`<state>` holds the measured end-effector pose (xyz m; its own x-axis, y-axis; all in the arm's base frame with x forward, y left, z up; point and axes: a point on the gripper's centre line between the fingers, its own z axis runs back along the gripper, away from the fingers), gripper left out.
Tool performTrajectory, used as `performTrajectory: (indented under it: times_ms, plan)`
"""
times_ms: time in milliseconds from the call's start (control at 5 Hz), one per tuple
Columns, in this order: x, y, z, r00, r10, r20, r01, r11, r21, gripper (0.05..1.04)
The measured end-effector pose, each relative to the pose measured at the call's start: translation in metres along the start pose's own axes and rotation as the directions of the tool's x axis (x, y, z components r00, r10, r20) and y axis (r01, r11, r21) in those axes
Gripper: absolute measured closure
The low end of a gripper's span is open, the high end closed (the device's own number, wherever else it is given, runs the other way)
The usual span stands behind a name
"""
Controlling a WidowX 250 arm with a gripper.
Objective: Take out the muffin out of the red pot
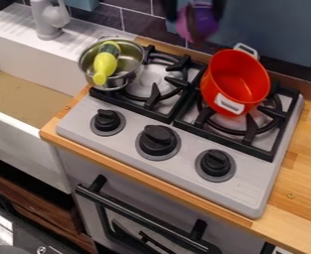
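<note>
Muffin, judged to be the blurred purple item, is hanging in the end effector at the view's top edge; you are apparently keeping the dark fingers closed on it. The end effector is pointing downward, well apart from the red pot, which is standing on the stove. By this reading you are completing the lift-out, with set-down outstanding. Your next move is calling for a steady carry beside the pot, perhaps over the wooden bench, then gentle lowering before release.
</note>
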<state>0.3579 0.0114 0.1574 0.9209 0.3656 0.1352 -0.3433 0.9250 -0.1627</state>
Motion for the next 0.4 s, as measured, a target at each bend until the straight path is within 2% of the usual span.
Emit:
performTrajectory:
  times_ms: [200, 400]
  plan:
    - [0.007, 0.020, 0.001, 1.000, -0.012, 0.021, 0.012, 1.000, 0.024, 0.216]
    - [0.009, 0.041, -0.010, 0.999, -0.016, 0.040, 0.014, 0.998, 0.059, 0.216]
